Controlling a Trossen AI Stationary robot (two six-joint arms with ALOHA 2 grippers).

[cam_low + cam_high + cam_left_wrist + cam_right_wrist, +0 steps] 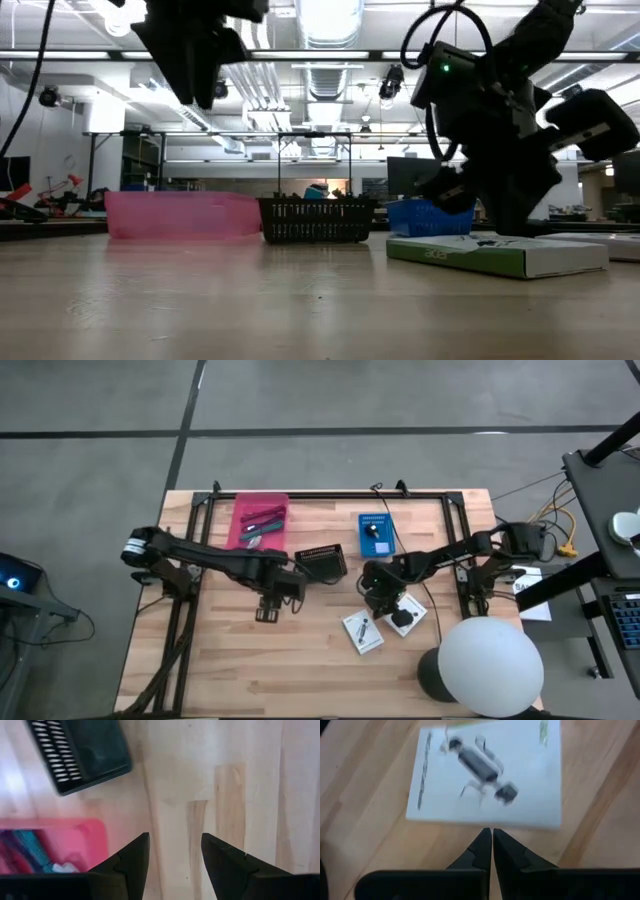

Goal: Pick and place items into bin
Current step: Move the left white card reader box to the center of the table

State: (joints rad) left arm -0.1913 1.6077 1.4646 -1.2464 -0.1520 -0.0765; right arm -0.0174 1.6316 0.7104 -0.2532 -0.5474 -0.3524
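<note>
1. Your pink bin [260,520] sits at the table's far left, with sticks [262,518] inside.
2. Your left gripper [172,852] hangs open and empty over bare wood, near a black basket [322,562].
3. A blue box [376,533] stands past centre.
4. Your right gripper [492,845] is shut on nothing, beside a white packet [485,775]; its print is unreadable.
5. A second packet [406,616] lies alongside.
</note>
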